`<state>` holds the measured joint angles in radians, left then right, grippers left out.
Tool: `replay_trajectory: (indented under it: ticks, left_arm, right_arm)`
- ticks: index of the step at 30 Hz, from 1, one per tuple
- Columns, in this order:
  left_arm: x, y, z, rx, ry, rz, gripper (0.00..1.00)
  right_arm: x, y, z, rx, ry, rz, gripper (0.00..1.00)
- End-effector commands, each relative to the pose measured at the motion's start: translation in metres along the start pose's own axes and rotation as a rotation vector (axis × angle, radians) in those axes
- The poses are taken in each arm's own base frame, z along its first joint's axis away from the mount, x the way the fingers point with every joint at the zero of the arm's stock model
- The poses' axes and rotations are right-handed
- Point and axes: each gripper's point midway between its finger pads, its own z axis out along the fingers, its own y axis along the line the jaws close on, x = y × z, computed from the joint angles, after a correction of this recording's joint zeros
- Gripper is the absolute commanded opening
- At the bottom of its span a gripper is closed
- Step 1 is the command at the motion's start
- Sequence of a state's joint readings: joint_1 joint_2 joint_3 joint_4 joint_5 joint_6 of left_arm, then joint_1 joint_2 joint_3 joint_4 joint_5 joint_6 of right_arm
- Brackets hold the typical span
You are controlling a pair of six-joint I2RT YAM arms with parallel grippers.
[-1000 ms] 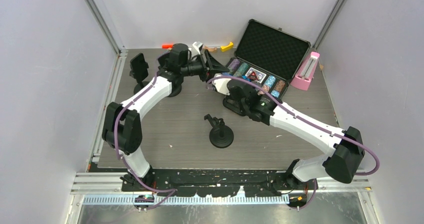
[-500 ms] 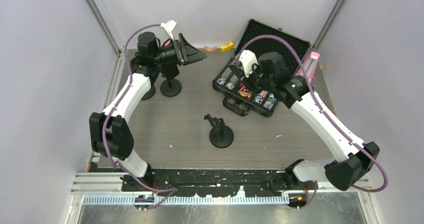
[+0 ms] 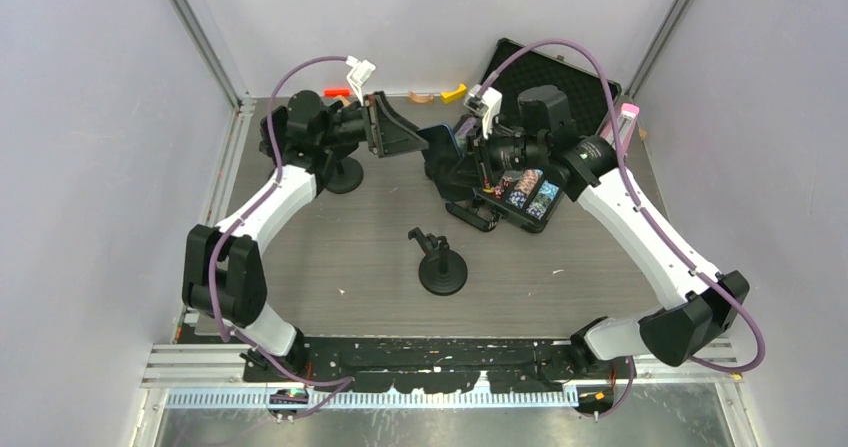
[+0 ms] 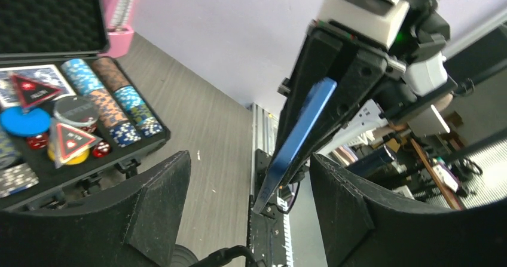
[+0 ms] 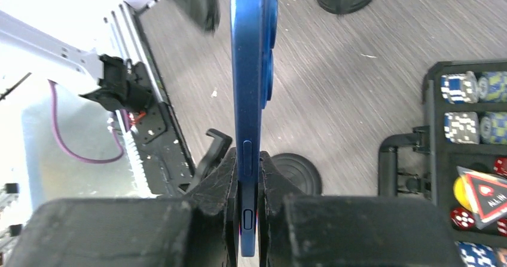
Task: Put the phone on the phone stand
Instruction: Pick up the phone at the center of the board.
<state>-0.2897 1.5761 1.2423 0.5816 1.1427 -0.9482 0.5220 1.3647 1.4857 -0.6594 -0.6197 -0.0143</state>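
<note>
My right gripper (image 5: 248, 183) is shut on the blue phone (image 5: 251, 100), holding it edge-on by one end. In the top view the phone (image 3: 438, 143) hangs above the back of the table, between the two grippers. My left gripper (image 3: 405, 139) faces it, open. In the left wrist view the phone's (image 4: 299, 135) free end points into the wide gap of my left gripper (image 4: 251, 213), and neither finger touches it. The black phone stand (image 3: 441, 267) is on the table's middle, empty, below and nearer than the phone. Its round base (image 5: 296, 171) shows under the right gripper.
An open black case of poker chips (image 3: 520, 182) lies at the back right, under the right arm, with a pink object (image 3: 620, 132) beside it. Two more black stands (image 3: 345, 175) are at the back left. Small coloured pieces (image 3: 453, 93) lie along the back wall.
Both grippers have swung toward each other over the back of the table. The left jaws have spread wider. The right gripper has closed.
</note>
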Motion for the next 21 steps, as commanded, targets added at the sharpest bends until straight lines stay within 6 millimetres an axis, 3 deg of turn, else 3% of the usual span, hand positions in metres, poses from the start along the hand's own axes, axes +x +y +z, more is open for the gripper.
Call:
replay_trajectory:
  ticks: [1,6,16,21]
  left_arm:
    - [-0.003,-0.053,0.006,0.159,-0.025,0.153,0.74]
    - [0.006,-0.064,0.015,0.193,-0.013,0.156,0.70]
    - [0.009,-0.070,0.020,0.211,-0.029,0.146,0.38]
    - [0.010,-0.070,0.020,0.221,-0.031,0.128,0.28]
  right_arm:
    - [-0.038,0.023,-0.003,-0.133,-0.126,0.027,0.00]
    - [-0.040,0.026,0.000,-0.191,-0.142,0.060,0.00]
    - [-0.033,0.026,0.002,-0.248,-0.152,0.112,0.00]
    - [-0.033,0.024,-0.001,-0.248,-0.161,0.113,0.00]
